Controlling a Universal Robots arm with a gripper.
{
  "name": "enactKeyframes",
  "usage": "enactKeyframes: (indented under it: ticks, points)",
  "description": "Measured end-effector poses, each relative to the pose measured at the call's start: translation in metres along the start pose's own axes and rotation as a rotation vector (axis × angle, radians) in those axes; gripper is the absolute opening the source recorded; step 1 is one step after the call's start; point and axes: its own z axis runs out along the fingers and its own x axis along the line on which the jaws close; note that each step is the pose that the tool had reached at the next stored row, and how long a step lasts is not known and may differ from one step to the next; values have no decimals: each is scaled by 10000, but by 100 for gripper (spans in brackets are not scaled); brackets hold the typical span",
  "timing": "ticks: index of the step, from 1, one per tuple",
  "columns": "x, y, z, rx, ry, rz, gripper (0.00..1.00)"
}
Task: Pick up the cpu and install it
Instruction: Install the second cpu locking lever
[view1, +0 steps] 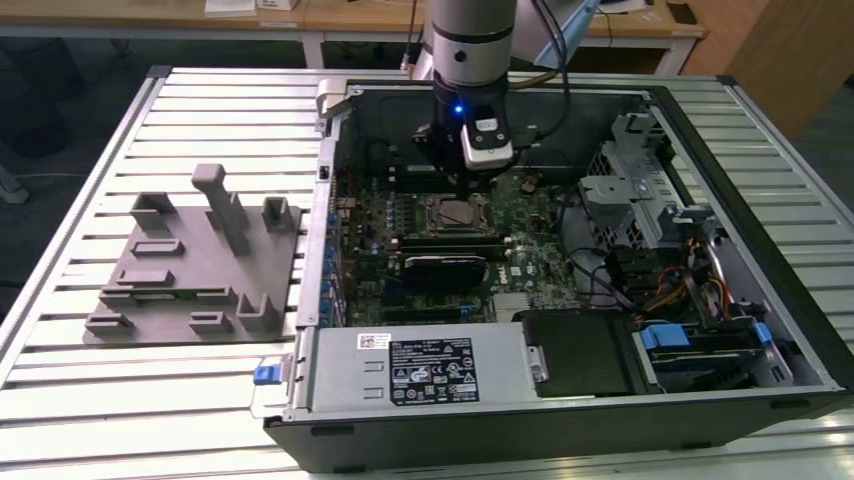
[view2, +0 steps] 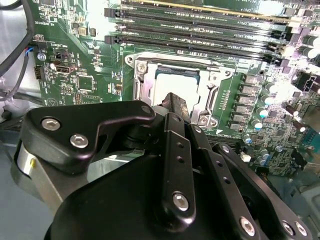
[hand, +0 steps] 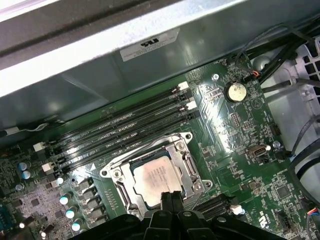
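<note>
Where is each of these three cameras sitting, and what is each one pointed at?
Exterior view: off the arm, above, looking down on the open computer case; arm and gripper show.
First wrist view: on the arm, facing the cpu in its socket; fingertips show.
Second wrist view: on the arm, behind the gripper's black linkages.
Both wrist views share the cpu.

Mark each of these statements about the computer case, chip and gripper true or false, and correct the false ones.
1. The chip lies in the socket on the green board. True.
2. The gripper hangs above the grey holder outside the case. False: it is inside the computer case, over the socket.
3. The computer case is open. True.
4. The chip lies on the slatted table. False: it sits in the socket.
</note>
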Motion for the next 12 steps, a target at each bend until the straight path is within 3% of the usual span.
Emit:
enactKeyframes:
  ticks: [12]
  points:
    - [-27, -59, 2, -1, 0, 0, 11]
